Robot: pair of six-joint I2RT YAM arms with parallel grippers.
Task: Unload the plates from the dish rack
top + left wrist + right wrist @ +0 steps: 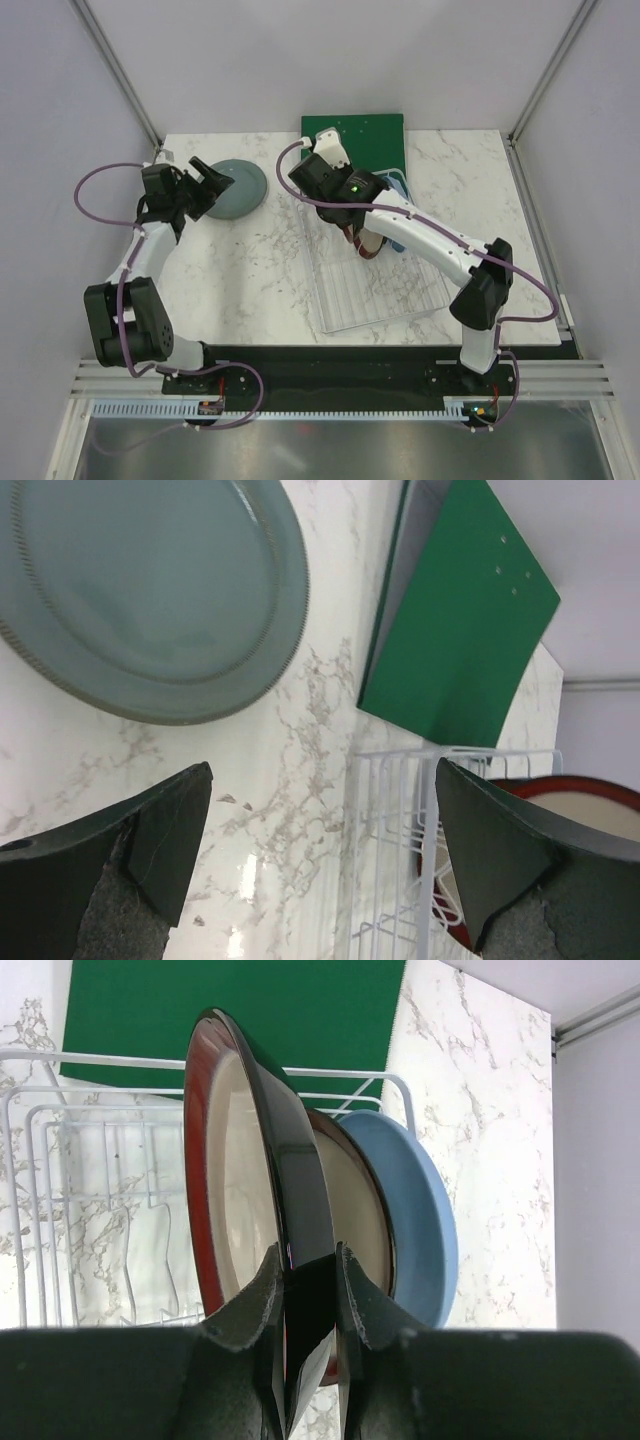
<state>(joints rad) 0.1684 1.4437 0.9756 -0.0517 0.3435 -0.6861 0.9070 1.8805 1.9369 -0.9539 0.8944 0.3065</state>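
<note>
Fingers (250, 1310) of the right gripper (308, 1260) clench the rim of the front red-brown plate (235, 1180), upright in the dish rack (372, 288) — beyond it stand the second red-brown plate (350, 1200) and the light blue plate (420, 1210). The left gripper (322, 768) is released; the grey-green plate (150, 590) lies flat just ahead of it.

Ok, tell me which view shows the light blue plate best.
Right wrist: the light blue plate stands on edge behind the two red-rimmed plates. Top external shows only slivers under the right arm; left wrist shows none.
</note>
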